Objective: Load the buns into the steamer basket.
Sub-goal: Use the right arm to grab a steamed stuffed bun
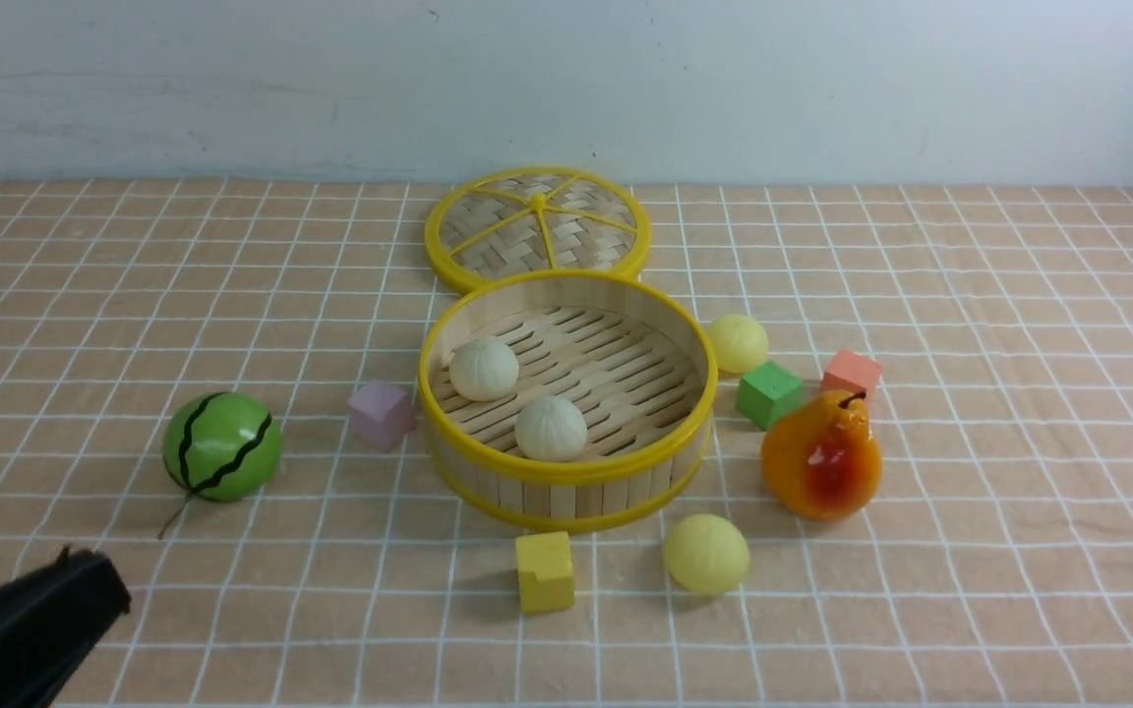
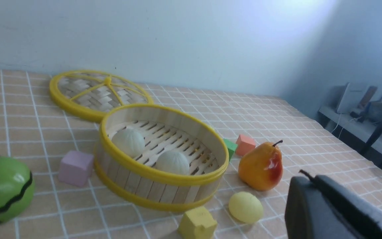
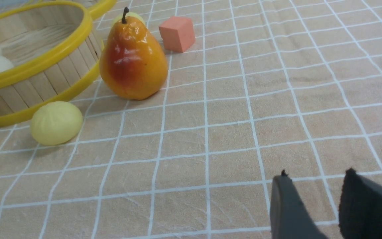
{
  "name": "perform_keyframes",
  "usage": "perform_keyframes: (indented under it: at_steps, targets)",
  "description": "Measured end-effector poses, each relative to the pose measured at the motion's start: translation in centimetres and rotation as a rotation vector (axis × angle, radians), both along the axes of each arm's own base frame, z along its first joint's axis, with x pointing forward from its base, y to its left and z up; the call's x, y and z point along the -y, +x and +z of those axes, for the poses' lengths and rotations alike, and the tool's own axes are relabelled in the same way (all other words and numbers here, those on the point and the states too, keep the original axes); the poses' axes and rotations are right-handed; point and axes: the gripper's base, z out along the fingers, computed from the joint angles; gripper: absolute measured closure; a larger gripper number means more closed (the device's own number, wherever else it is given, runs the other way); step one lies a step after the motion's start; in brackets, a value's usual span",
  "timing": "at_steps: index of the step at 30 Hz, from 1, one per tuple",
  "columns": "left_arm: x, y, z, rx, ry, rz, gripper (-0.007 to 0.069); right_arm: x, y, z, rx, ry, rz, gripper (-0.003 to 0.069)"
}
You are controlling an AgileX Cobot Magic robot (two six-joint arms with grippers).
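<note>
Look first for the buns. Inside the steamer basket [image 1: 564,495], at nine to ten o'clock on the slatted floor, find one off-white bun [image 1: 484,369]; at six o'clock, find a second off-white bun [image 1: 551,429], apart from the first. Outside the wall, at two to three o'clock, see the far pale yellow bun [image 1: 738,344], close beside the rim. At four to five o'clock on the near side, see the near pale yellow bun [image 1: 706,555], resting on the checked cloth [image 1: 999,442].

Go outward from the basket. At twelve o'clock, meet the woven disc [image 1: 488,231], partly hidden behind the rim; cannot tell about contact. At three o'clock, find the green cube [image 1: 770,395] and, farther out, the coral cube [image 1: 852,374]. Between three and four, find the orange-red pear [image 1: 821,455], partly covering the coral cube in the front view. At six, note the yellow block [image 1: 545,572]; at nine, the lilac cube [image 1: 382,415], close to the wall. Farther out, towards eight to nine, reach the striped watermelon [image 1: 222,447].

At seven to eight o'clock, well apart from the basket, see the left gripper [image 2: 305,177], fingers together and nothing held. In the right wrist view, see the right gripper [image 3: 317,172], fingers parted partway with a visible gap, above the cloth and holding nothing.
</note>
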Motion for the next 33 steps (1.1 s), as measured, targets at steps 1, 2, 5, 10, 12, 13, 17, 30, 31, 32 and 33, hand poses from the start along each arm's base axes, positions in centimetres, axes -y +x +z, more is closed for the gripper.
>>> perform_keyframes:
  at_steps: [1,2,5,10,12,13,17,30,31,32,33]
  targets:
    - [0.0,-0.1,-0.5,-0.012,0.008,-0.001,0.0638,0.0,0.0,0.0,0.000,0.000,0.000,0.0419]
    - [0.0,-0.1,-0.8,-0.019,0.011,-0.002,0.0638,0.0,0.0,0.0,0.000,0.000,0.000,0.0419]
    - [0.0,-0.1,-1.1,-0.027,0.017,-0.002,0.0638,0.0,0.0,0.1,0.014,0.006,-0.002,0.0419]
    - [0.0,-0.1,-1.1,-0.027,0.017,-0.002,0.0638,-0.4,0.2,0.6,0.071,0.297,-0.032,0.0419]
    - [0.0,-0.1,-1.1,-0.027,0.017,-0.002,0.0638,-0.5,0.3,1.1,0.115,0.453,-0.052,0.0419]
    - [0.0,-0.1,-1.1,-0.027,0.017,-0.002,0.0638,-0.4,0.4,1.7,0.168,0.597,-0.076,0.0419]
    - [0.0,-0.1,-1.1,-0.027,0.017,-0.002,0.0638,-0.2,0.5,2.8,0.244,0.802,-0.110,0.0419]
    - [0.0,-0.1,-1.1,-0.027,0.017,-0.002,0.0638,-3.4,6.4,14.7,-0.482,0.115,0.326,0.0607]
    - [0.0,-0.1,-1.1,-0.027,0.017,-0.002,0.0638,-3.4,8.8,14.6,-0.586,0.070,0.340,0.0640]
    - [0.0,-0.1,-1.1,-0.027,0.017,-0.002,0.0638,-3.4,9.1,14.7,-0.589,0.061,0.340,0.0642]
    - [0.0,-0.1,-1.1,-0.027,0.017,-0.002,0.0638,-3.8,11.2,14.3,-0.658,0.041,0.353,0.0655]
